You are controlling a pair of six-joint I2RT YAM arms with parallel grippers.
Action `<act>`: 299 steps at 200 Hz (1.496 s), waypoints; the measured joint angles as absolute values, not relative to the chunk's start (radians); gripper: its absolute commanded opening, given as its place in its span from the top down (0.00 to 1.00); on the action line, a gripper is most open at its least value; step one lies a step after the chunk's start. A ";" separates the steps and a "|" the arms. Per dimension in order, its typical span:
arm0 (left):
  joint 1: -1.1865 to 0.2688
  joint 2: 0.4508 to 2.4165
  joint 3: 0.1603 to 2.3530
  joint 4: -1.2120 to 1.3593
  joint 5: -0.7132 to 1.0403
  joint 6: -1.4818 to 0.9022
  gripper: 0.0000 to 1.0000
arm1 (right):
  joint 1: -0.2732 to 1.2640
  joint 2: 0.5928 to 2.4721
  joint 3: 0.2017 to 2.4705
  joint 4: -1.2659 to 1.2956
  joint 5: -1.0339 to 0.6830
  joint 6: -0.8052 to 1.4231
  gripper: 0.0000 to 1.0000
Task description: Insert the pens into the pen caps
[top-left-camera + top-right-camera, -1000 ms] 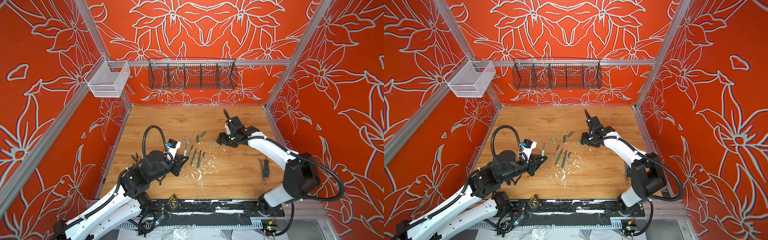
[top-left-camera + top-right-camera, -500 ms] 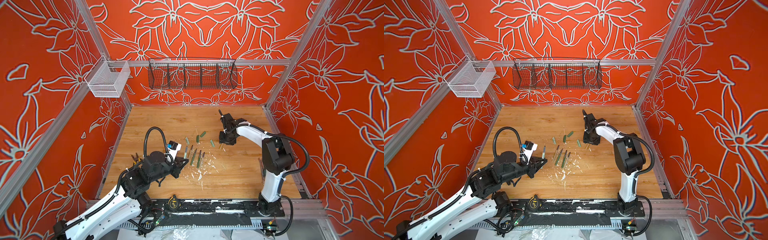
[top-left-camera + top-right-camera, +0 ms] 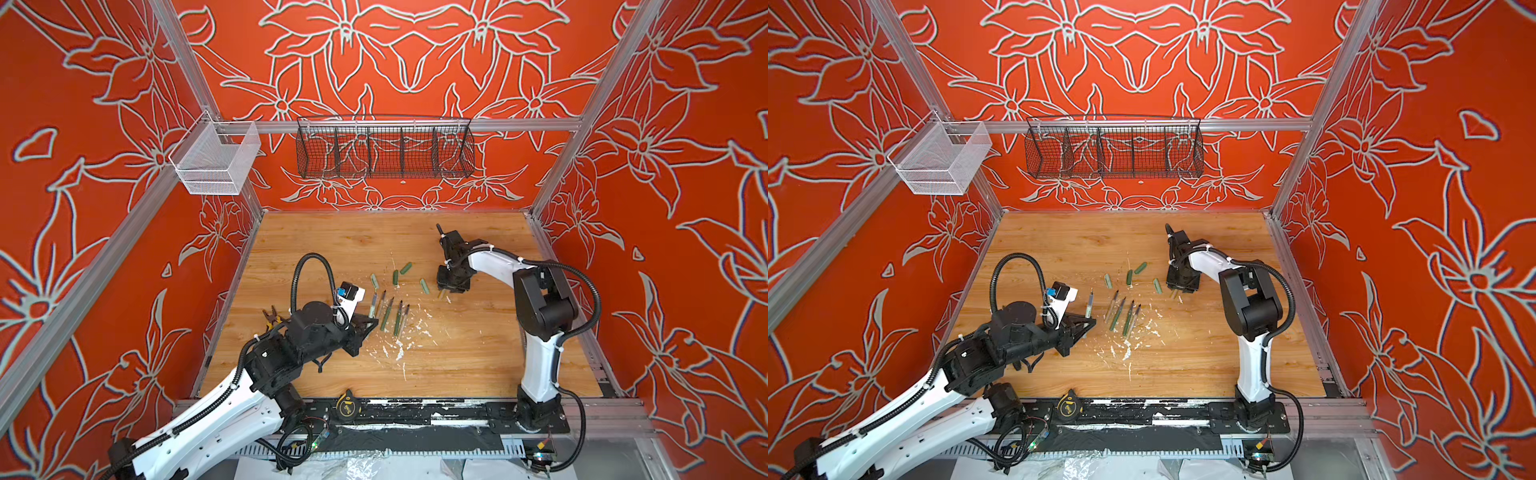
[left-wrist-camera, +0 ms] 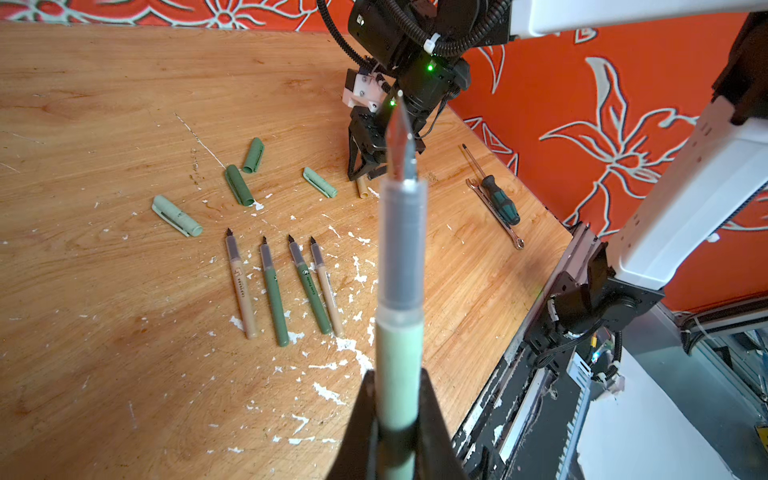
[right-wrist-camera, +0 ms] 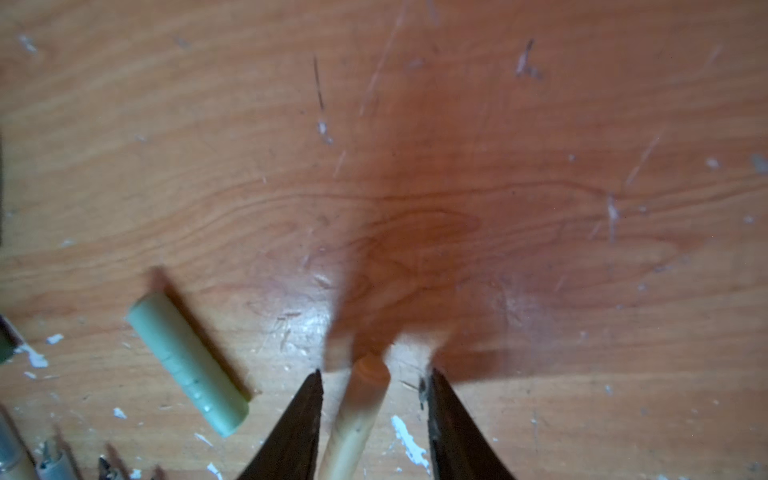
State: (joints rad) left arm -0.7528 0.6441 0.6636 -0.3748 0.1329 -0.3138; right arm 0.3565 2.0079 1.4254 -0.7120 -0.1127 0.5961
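Clamping a pale green pen point(image 4: 401, 291) by its barrel, the left claw point(image 4: 399, 374) held it above the tabletop point(image 4: 104, 104), tip pointing toward the far side. Just right of it, four more pens point(image 4: 274, 291) lay side by side among white flecks point(image 4: 328, 392). Beyond them, farther back, four green pen caps point(image 4: 239, 185) lay scattered. Further right, the right claw point(image 5: 376, 372) stood down at the tabletop, its jaws apart on either side of the tan cap point(image 5: 357, 415), a gap showing beside one finger.

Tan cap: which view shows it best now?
Right wrist view: tan cap sits close up between the right hand's fingers. Left wrist view shows it small; in both top views it is a speck by that hand.
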 measured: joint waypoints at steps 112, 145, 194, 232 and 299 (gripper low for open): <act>-0.753 0.653 0.664 -0.375 0.133 -0.311 1.00 | 0.356 2.024 1.440 -0.709 -0.114 0.614 0.78; -0.753 0.662 0.664 -0.375 0.136 -0.310 1.00 | 0.362 2.024 1.440 -0.702 -0.114 0.615 0.81; -0.753 0.684 0.664 -0.374 0.152 -0.310 1.00 | 0.377 2.025 1.440 -0.690 -0.114 0.618 0.91; -0.753 0.716 0.664 -0.367 0.178 -0.310 1.00 | 0.392 2.019 1.430 -0.662 -0.118 0.606 0.99; -0.753 0.824 0.625 -0.199 0.293 -0.299 1.00 | 0.416 1.766 1.158 -0.406 -0.221 0.534 1.00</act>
